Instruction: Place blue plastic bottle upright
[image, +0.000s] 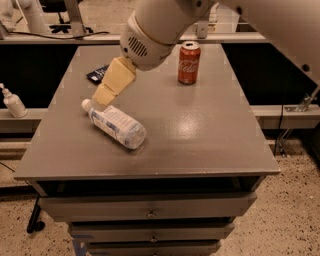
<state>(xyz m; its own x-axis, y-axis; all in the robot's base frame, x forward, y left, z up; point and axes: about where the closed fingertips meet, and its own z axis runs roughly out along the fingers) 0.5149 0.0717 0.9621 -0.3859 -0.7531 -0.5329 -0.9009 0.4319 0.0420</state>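
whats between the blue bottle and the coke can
Only bare tabletop in the camera view, from blue plastic bottle to Coke can; the gripper hovers beside the bottle's cap.

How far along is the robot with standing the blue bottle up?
Done: nothing yet; the blue plastic bottle lies on its side on the table. In hand: the gripper hovers by its white-capped end, not visibly holding it. Left: grip it, tip it upright, let go.
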